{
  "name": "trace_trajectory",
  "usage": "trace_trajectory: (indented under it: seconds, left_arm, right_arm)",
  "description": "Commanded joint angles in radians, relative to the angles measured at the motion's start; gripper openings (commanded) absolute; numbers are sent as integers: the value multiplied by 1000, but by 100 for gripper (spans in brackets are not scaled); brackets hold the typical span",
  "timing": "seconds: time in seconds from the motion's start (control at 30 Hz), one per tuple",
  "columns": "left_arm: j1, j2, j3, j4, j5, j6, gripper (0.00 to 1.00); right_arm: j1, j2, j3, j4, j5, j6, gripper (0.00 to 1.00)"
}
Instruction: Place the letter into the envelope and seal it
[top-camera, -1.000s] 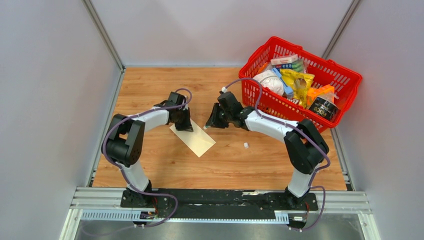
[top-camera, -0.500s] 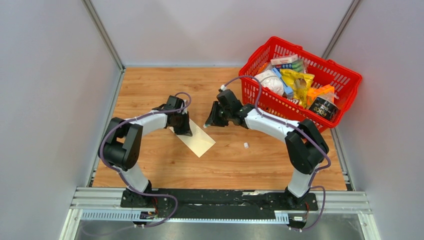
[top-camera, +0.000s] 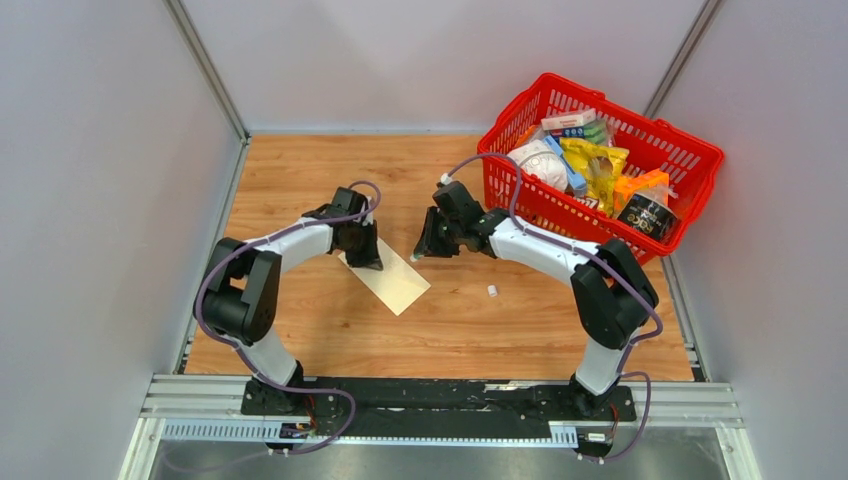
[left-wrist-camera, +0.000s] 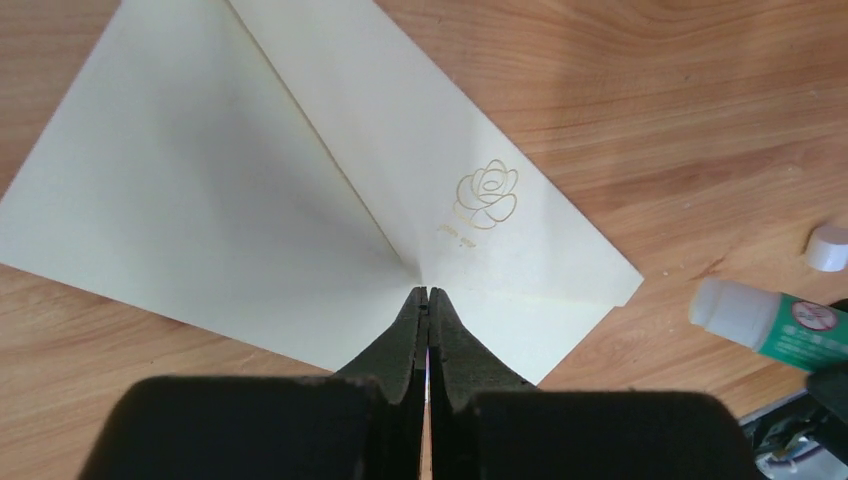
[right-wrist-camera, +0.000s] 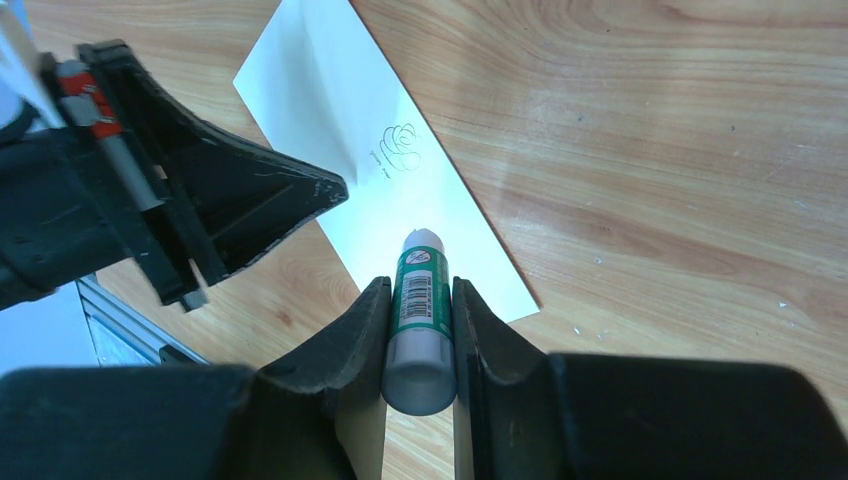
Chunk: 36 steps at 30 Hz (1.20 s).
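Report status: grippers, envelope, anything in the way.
Left gripper shut, tips at the envelope flap point, flap folded down. Right gripper shut on uncapped glue stick, near envelope's edge. Letter not in view. Loose cap lies clear of envelope.

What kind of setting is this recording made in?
Probably a lab test cell: plain grey panel walls enclose a wooden tabletop, with a red plastic basket of packaged goods as props.

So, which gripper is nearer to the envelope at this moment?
Left. The left gripper, shut, has its tips right at the flap's point on the envelope, seemingly pressing it. The right gripper holds a glue stick by the envelope's edge; contact is unclear.
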<state>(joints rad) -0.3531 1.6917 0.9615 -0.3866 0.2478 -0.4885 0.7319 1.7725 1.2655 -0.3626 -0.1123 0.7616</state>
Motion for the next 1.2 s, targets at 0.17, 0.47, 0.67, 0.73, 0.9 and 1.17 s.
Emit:
trace_trajectory:
  seconds: [0.17, 0.47, 0.67, 0.73, 0.9, 1.17]
  left_arm:
    - [11, -15, 172, -64, -25, 11, 2]
    - [28, 128, 236, -93, -100, 36, 1]
    - [29, 184, 214, -89, -127, 41, 1]
    - [29, 192, 215, -90, -131, 48, 0]
    - [28, 151, 215, -86, -111, 57, 1]
    - [-49, 11, 166, -52, -10, 42, 10]
  right_arm:
    - [14, -65, 34, -24, 17, -22, 0]
    - [17, -105, 2, -52, 31, -33, 0]
    - [18, -128, -21, -65, 53, -41, 0]
    - [18, -133, -23, -67, 56, -41, 0]
    - [17, -142, -17, -93, 77, -50, 0]
    - [17, -189, 14, -186, 204, -82, 0]
